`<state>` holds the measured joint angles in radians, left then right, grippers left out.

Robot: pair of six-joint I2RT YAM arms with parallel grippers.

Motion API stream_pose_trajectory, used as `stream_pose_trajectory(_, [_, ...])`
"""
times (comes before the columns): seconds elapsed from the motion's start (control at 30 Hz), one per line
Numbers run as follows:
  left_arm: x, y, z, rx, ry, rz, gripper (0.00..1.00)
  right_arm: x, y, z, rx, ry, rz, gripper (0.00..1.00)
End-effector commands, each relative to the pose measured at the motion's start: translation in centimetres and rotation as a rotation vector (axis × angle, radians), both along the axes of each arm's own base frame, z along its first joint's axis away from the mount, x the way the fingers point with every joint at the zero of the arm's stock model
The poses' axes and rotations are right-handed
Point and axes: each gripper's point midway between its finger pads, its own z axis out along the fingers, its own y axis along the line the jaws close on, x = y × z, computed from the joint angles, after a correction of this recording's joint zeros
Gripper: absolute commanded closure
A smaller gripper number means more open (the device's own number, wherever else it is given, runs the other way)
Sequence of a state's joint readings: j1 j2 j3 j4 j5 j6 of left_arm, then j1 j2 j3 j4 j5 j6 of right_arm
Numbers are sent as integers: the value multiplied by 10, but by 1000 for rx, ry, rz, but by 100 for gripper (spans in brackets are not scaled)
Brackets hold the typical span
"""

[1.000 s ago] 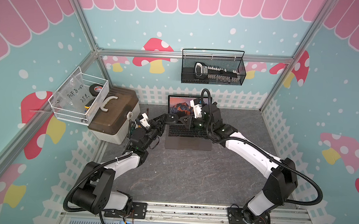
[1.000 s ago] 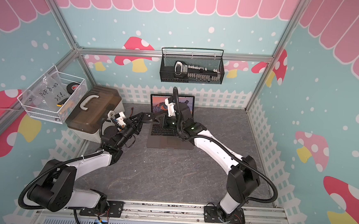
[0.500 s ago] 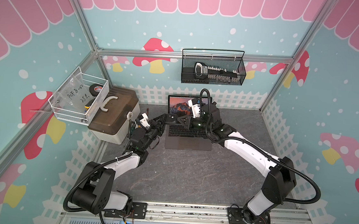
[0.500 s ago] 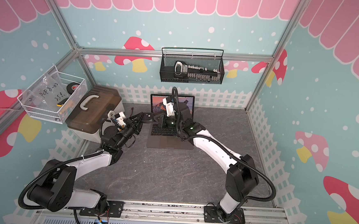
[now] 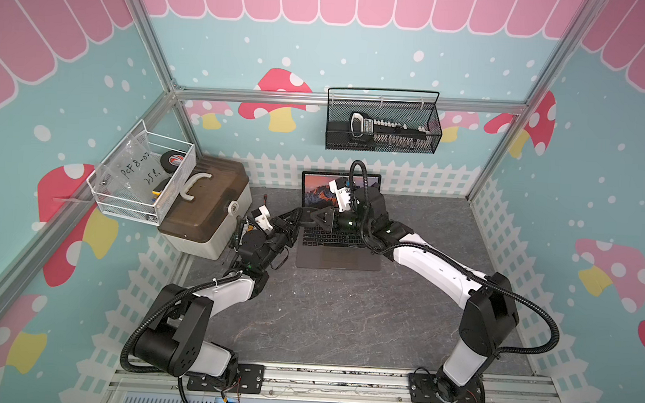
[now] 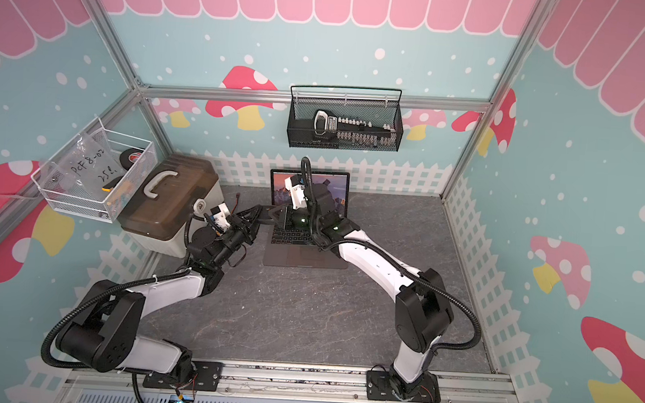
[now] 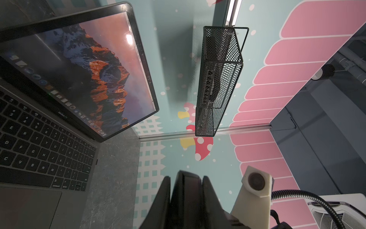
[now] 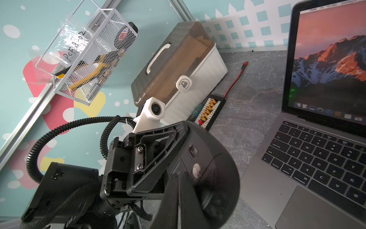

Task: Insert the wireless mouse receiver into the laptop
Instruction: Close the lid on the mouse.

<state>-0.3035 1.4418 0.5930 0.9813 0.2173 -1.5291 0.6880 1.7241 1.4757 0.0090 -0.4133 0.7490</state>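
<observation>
the left gripper (image 7: 186, 178) is clamping the wireless mouse (image 8: 208, 174) edge-on between its fingers and presenting the mouse's underside to the right gripper (image 5: 318, 219). this is probably giving the other arm a straight reach at the belly, where a receiver usually stows. the right gripper is sitting directly in front of that underside, with one blurred finger (image 8: 178, 202) crossing it. whether its jaws are standing apart or pinching something is not showing.

the wireless mouse receiver is too small to make out. it may be sitting in the mouse's belly or between the right jaws; i cannot tell which.

the laptop (image 5: 338, 259) is lying open just beside and below both grippers. a small dark piece at its right side edge is facing away from the left gripper, and that is likely the port the receiver is meant for.
</observation>
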Motion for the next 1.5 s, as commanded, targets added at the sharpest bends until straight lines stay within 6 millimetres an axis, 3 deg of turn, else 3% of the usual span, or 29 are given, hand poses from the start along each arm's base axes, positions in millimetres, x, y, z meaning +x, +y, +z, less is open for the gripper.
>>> stream_pose_trajectory(0.0, [-4,1,17,-34,-68,-9,100,-5,-16,15,-9,-41,-36,52])
stream_pose_trajectory(0.07, [-3,0,15,-36,-67,-11,100,1,-31,8,-59,-43,-118,32])
stream_pose_trajectory(0.13, [-3,-1,17,-39,-73,-14,100,6,-44,-2,-118,-39,-185,20])
stream_pose_trajectory(0.23, [-2,-1,17,-38,-71,-15,100,11,-53,-16,-207,-2,-221,10])
stream_pose_trajectory(0.5, [-2,-2,18,-35,-69,-19,100,17,-51,-33,-304,64,-215,10])
stream_pose_trajectory(0.77, [-2,-6,26,-50,-93,-36,100,18,-39,-66,-337,130,-189,11])
stream_pose_trajectory(1.2, [-6,-6,30,2,-99,-20,100,18,-32,-67,-335,112,-162,13])
stream_pose_trajectory(1.47, [-9,-3,20,86,-65,5,100,18,-26,-59,-309,92,-137,11])
